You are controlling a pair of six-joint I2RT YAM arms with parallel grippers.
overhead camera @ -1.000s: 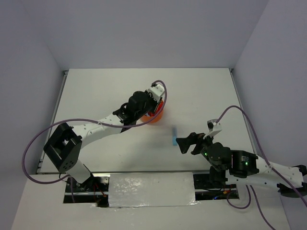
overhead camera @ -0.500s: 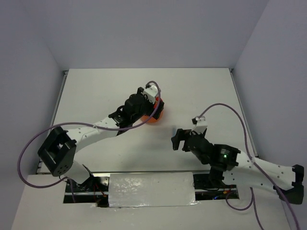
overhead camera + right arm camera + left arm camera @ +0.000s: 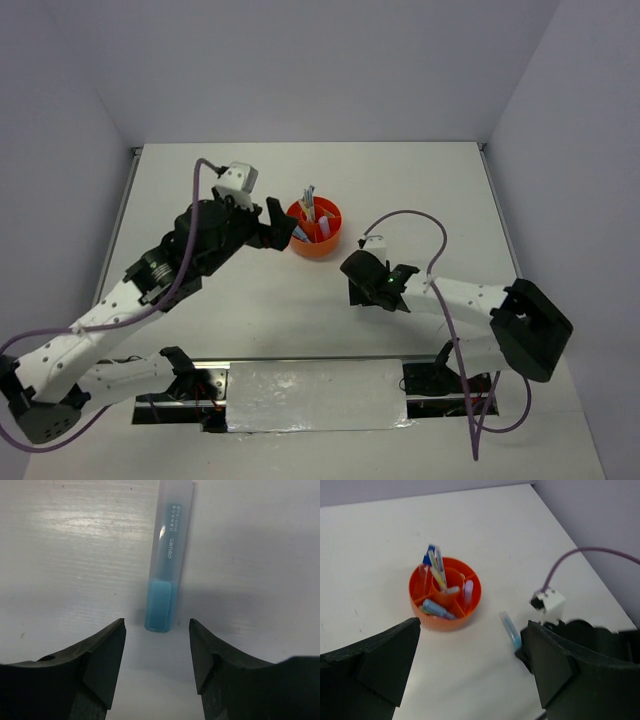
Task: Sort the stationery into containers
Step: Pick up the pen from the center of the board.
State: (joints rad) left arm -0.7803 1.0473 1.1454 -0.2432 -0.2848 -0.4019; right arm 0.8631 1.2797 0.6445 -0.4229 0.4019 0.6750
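The orange container [image 3: 318,248] stands mid-table with several pens and markers [image 3: 310,210] upright in its compartments; the left wrist view shows it [image 3: 440,624] ahead of the fingers. My left gripper [image 3: 268,226] hangs open and empty just left of it. A blue marker [image 3: 167,560] lies flat on the table to the container's right [image 3: 510,628]. My right gripper [image 3: 350,280] is low over that marker. Its jaws stand open on either side of the blue end [image 3: 157,625], with a gap on both sides. In the top view the marker is hidden under the right gripper.
A purple cable [image 3: 410,222] loops off the right wrist above the table. A shiny plate [image 3: 315,395] lies between the arm bases at the near edge. Grey walls close in the table at the back and on both sides.
The left arm has drawn back to the left off the container and its gripper has opened. The right gripper has moved left over the blue marker, and its jaws have narrowed.
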